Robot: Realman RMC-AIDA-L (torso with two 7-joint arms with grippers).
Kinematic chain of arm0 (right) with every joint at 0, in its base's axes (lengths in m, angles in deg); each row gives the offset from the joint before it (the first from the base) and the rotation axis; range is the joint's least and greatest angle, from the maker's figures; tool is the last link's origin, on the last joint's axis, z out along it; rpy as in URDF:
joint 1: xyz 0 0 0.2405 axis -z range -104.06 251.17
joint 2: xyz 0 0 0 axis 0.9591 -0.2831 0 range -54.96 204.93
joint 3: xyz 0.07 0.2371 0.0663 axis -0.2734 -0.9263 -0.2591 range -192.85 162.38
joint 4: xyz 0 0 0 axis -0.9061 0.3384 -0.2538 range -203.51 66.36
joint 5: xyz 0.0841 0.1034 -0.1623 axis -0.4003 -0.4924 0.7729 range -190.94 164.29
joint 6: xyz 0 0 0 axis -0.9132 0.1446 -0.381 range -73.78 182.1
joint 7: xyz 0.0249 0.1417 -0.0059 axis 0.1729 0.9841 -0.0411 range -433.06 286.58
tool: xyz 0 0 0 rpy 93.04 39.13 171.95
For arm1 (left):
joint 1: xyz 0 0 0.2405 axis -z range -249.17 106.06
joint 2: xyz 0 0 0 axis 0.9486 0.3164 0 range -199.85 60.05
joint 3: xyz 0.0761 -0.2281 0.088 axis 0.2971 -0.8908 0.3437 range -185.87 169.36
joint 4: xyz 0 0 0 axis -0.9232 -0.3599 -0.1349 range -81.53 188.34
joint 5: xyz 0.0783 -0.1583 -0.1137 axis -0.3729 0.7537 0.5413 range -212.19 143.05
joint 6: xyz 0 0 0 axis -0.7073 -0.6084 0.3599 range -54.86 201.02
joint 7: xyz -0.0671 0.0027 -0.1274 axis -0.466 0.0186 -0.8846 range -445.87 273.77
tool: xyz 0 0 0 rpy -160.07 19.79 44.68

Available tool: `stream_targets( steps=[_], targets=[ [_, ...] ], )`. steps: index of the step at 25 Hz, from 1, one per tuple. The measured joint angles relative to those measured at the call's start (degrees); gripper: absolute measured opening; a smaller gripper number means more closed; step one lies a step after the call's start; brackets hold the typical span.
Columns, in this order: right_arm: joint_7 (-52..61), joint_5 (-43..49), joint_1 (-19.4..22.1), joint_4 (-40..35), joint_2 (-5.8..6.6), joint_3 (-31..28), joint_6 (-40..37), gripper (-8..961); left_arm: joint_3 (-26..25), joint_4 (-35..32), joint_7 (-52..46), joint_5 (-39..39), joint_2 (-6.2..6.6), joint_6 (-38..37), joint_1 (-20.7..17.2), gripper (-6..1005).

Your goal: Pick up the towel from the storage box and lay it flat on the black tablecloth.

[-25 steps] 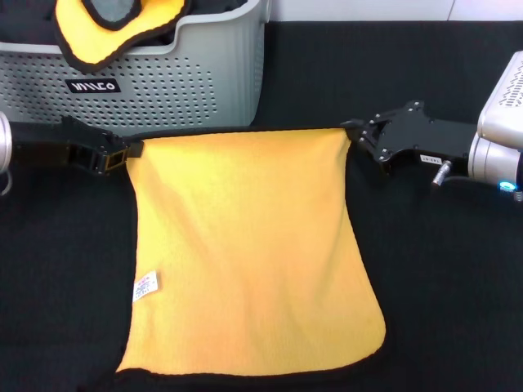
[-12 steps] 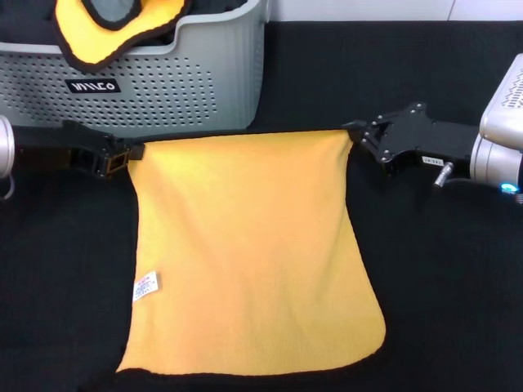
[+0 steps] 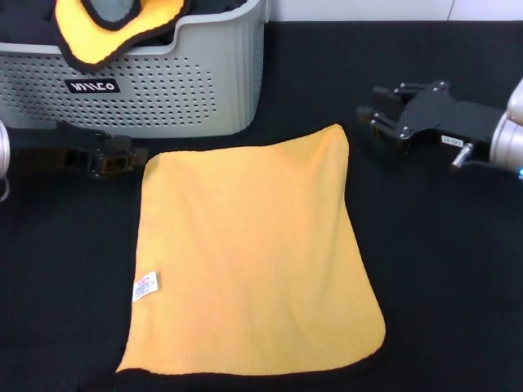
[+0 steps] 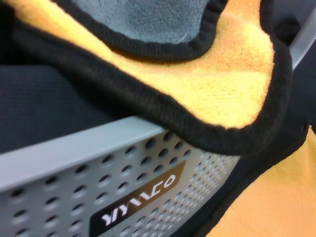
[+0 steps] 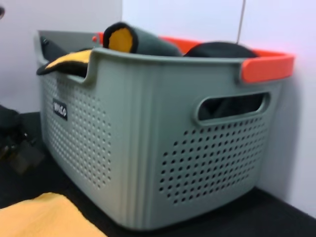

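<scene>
The orange-yellow towel (image 3: 245,261) lies spread flat on the black tablecloth (image 3: 441,269), its white care tag (image 3: 145,287) near the left edge. The grey storage box (image 3: 163,90) stands behind it at the back left. My left gripper (image 3: 122,157) is open and empty, just left of the towel's far left corner. My right gripper (image 3: 369,114) is open and empty, just right of and behind the far right corner. The left wrist view shows the box wall (image 4: 59,182) and a towel edge (image 4: 276,207). The right wrist view shows the box (image 5: 148,138) and a towel corner (image 5: 44,217).
An orange black-edged cloth with a grey face (image 3: 114,24) hangs over the box rim; it also shows in the left wrist view (image 4: 197,89). The box, its rim partly orange, stands against a white wall. The towel's near edge reaches the table's front.
Both grippers have let go of the towel's far corners and drawn back from them. The far edge dropped onto the tablecloth and slackened. The right gripper moved up and away.
</scene>
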Motion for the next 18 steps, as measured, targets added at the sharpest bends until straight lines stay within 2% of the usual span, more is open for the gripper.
stream_targets(
  steps=[3, 6, 8, 10, 12, 13, 14, 16, 18],
  targets=[
    [0.0, -0.1, 3.0, -3.7, -0.03, -0.1, -0.1, 297, -0.1, -0.3, 0.3, 1.1, 0.23, -0.5, -0.7, 336],
    [-0.1, -0.6, 6.3, -7.3, 0.07, -1.1, -2.6, 359, -0.1, -0.5, 2.3, 6.2, 0.83, -4.0, -2.5, 454],
    [-0.1, -0.8, 8.8, -9.2, 0.23, -3.3, -7.8, 400, -0.2, -0.6, 5.1, 12.7, 1.2, -9.2, -4.2, 497],
    [-0.1, -0.6, 10.9, -9.8, 0.47, -6.8, -17.5, 441, 0.0, -0.6, 8.7, 18.9, 1.2, -15.2, -5.6, 540],
    [-0.1, 0.0, 11.8, -8.9, 0.98, -9.4, -27.0, 482, 0.2, -0.4, 13.3, 23.9, 0.56, -22.4, -7.0, 561],
    [0.5, 0.6, 12.1, -6.7, 2.13, -11.0, -38.6, 522, 0.2, -0.3, 15.8, 25.7, 0.07, -25.4, -7.5, 562],
    [0.5, 0.6, 12.1, -6.7, 2.13, -11.0, -38.6, 562, 0.3, -0.2, 18.8, 26.8, -0.6, -29.0, -8.0, 562],
    [1.4, 0.8, 12.1, -5.1, 2.72, -11.2, -45.6, 641, 0.3, -0.3, 23.4, 27.9, -1.88, -34.0, -8.9, 563],
    [1.9, 0.7, 12.3, -4.2, 2.46, -11.3, -49.5, 721, 0.6, -0.4, 25.6, 27.8, -2.62, -36.3, -9.9, 563]
  ],
)
